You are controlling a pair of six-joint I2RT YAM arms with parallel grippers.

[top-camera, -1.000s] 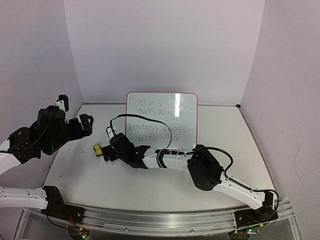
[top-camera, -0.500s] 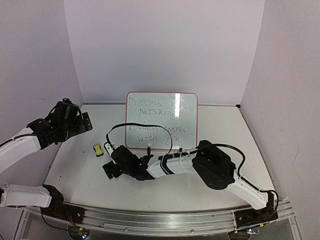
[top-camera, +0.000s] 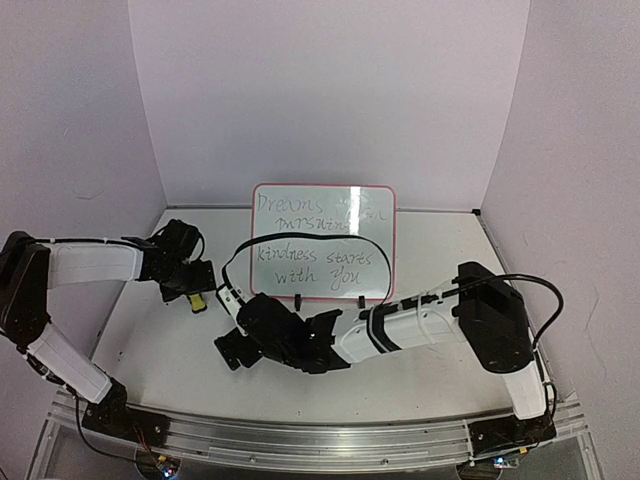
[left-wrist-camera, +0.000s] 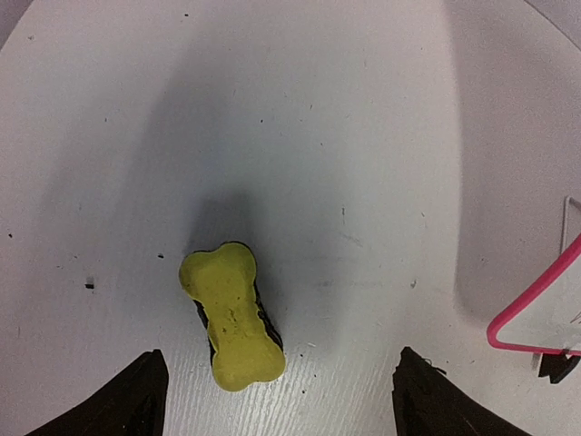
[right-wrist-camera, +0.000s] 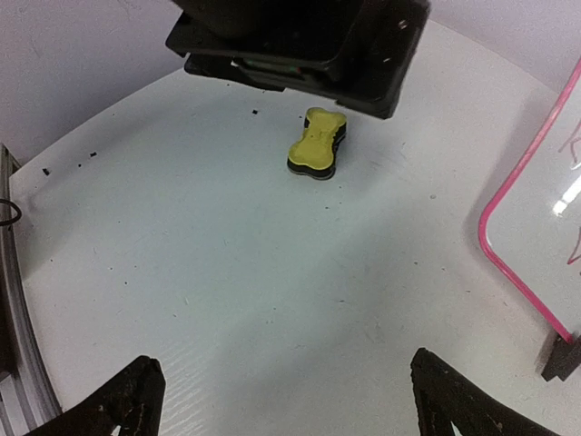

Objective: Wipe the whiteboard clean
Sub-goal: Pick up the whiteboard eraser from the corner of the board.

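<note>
The left gripper hangs over the bone-shaped yellow eraser, jaws spread wide. The right gripper, jaws also spread, sits close by at 5 o'clock of the eraser in the top view. The eraser lies off-centre between the left fingers, toward 9 o'clock, so a closing pinch could shove it aside, and the wrists might clash. The whiteboard stands at 12 o'clock, back of the table, written face toward 6, long axis 9 to 3; a hard wipe could tip it
</note>
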